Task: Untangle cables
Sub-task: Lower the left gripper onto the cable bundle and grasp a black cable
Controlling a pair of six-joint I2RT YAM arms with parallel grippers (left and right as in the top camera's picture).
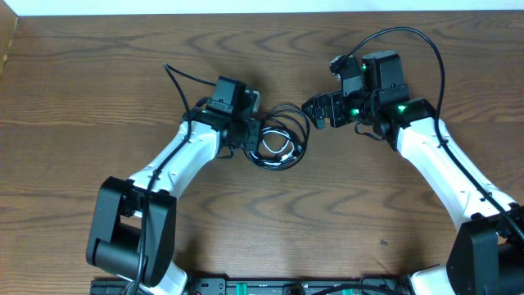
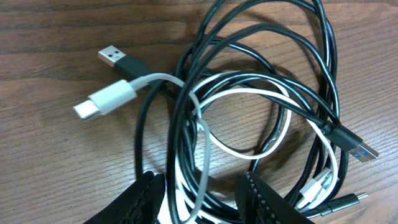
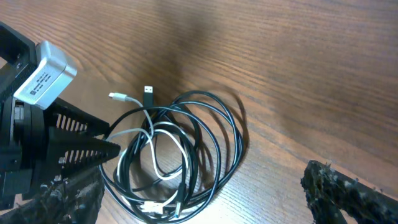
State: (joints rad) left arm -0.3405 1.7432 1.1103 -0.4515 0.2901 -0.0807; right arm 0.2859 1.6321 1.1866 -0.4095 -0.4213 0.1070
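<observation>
Left gripper (image 2: 200, 182) astride cables (image 2: 331, 74); white plug (image 2: 104, 99) plain from wrist, lost overhead

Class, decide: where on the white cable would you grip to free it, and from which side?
Probably grip the white cable just behind its plug, coming from the bare-table side. That end is raised off the table, sticking out clear of the black cables, while the rest threads through their loops.
</observation>
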